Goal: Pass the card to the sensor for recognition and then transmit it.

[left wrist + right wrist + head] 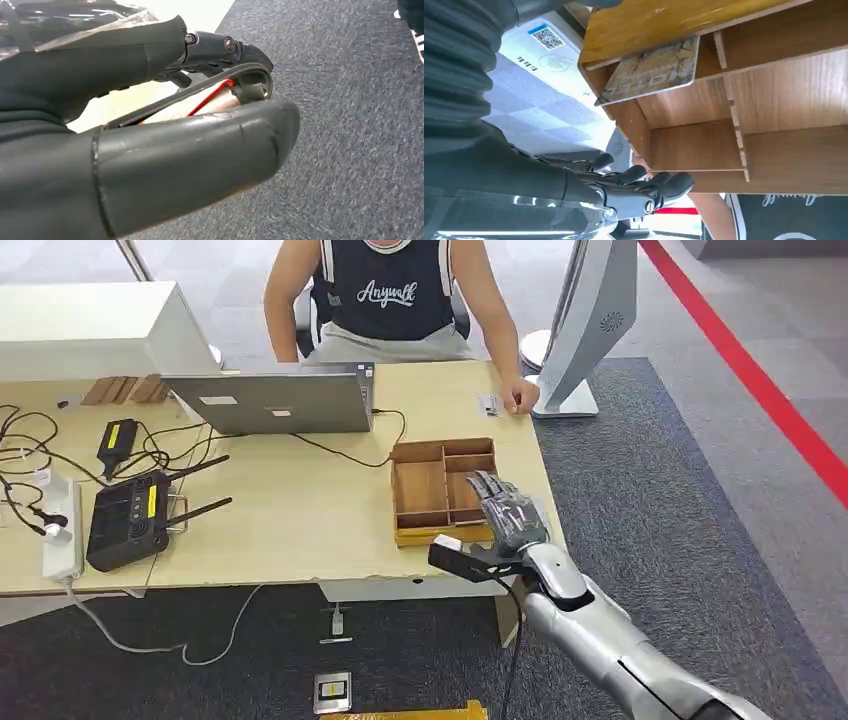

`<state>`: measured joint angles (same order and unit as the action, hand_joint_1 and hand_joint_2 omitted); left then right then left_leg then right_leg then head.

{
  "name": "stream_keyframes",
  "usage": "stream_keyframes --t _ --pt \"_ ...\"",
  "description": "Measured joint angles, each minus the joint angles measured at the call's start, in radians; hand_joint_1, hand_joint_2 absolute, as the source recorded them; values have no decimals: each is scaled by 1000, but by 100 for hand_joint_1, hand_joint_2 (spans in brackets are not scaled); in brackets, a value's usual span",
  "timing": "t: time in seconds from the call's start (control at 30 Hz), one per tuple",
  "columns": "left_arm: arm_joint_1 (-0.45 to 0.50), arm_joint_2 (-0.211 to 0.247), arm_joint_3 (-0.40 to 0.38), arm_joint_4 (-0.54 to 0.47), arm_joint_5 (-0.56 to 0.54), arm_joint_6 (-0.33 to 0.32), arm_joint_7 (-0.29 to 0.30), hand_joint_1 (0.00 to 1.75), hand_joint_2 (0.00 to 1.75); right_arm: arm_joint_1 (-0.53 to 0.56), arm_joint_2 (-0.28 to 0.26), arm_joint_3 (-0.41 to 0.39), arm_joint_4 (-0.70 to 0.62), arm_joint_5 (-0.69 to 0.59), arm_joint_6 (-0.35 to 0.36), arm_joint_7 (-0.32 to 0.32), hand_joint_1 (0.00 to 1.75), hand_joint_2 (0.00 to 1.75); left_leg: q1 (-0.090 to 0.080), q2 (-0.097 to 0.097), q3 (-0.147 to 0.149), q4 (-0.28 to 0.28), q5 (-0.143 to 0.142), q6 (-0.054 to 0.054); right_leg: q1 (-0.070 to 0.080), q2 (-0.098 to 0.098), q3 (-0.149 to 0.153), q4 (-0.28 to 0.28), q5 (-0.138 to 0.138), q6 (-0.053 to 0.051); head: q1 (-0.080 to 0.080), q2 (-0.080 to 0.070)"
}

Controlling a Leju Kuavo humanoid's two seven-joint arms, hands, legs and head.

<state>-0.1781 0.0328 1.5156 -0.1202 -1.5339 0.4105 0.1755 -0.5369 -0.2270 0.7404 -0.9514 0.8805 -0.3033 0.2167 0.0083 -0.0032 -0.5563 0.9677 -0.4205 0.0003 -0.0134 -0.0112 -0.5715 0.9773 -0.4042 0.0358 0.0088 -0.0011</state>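
Observation:
A patterned card leans on its edge inside one compartment of the wooden divided tray, which sits near the table's right front corner. My right hand hovers over the tray's right side with its fingers stretched out, apart from the card and holding nothing. A white curved stand rises at the table's far right end. A small grey device lies beside it next to a person's hand. My left hand hangs above grey carpet, holding nothing.
A person sits at the table's far side behind a grey laptop. A black router, a power strip and cables cover the left half. A white box stands at the back left.

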Motion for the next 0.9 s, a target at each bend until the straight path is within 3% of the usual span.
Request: stream_keyframes --t 0.27,0.9 --pt "0 0 0 0 -2 0 -1 0 0 -19 -2 -21 48 72 -71 29 0 175 0 0 0 0 0 0 0 0 0 0 0 0 0 0" --pt "0 0 0 0 11 3 4 0 0 -21 4 -53 100 62 -76 14 0 175 0 0 0 0 0 0 0 0 0 0 0 0 0 0"
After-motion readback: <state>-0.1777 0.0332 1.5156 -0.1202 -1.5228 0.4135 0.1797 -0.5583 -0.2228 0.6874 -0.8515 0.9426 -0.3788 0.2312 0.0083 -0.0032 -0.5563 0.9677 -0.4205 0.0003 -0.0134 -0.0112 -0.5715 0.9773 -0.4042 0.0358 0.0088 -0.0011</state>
